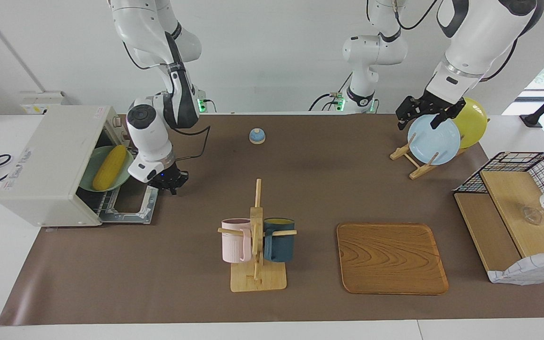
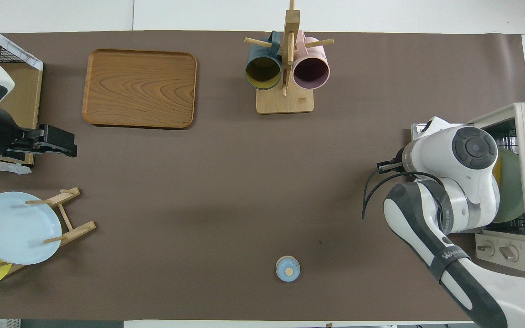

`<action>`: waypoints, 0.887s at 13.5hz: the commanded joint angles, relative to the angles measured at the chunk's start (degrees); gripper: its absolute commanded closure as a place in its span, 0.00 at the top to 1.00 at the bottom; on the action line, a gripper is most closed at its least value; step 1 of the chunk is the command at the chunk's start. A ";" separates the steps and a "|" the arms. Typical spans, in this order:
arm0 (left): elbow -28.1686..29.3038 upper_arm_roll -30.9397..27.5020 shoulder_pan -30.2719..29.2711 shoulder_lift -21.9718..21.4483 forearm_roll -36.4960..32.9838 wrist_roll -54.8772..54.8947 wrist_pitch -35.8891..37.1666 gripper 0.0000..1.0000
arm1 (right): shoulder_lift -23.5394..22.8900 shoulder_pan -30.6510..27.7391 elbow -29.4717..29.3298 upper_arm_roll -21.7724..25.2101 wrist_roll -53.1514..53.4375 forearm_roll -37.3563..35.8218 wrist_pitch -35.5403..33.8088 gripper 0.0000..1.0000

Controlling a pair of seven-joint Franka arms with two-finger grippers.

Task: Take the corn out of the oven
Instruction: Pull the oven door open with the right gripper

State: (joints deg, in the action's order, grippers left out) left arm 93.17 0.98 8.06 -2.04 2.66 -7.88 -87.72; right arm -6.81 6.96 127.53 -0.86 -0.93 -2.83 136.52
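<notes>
A: Facing view?
B: Oven [image 1: 50, 163] door is down; corn [image 1: 110, 167] lies on a green plate [image 1: 93, 166] inside, beside the right gripper [image 1: 172, 182], fingers together, empty. Left gripper [image 1: 422, 112] waits spread above the plate rack [image 1: 416, 160].
A: Overhead?
B: Right arm hides the corn; removal not begun.

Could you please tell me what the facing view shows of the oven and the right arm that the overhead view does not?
Only the facing view shows the corn lying on the green plate, the lowered door, and the right gripper over the door's edge. Both views show the oven's knobs. Both show the oven standing open at the right arm's end of the table.
</notes>
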 commanded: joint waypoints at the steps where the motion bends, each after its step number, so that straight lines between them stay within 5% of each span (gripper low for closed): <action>1: -0.01 0.25 -0.15 0.19 -1.08 -0.47 -0.61 1.00 | 1.26 -1.06 -5.18 0.51 2.58 0.29 -9.21 0.65; 7: -0.01 0.25 -0.15 0.19 -1.08 -0.56 -0.70 1.00 | 5.58 -2.38 -5.03 0.60 19.60 -7.98 -19.98 0.43; 12: -0.01 0.25 -0.15 0.19 -1.08 -0.56 -0.78 1.00 | 6.20 -7.83 -3.62 0.42 19.31 -8.07 -20.77 0.46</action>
State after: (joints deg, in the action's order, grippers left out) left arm 93.17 0.98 8.06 -2.04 2.66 -7.88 -87.79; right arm -1.81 1.13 122.13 0.34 18.55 -10.28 115.73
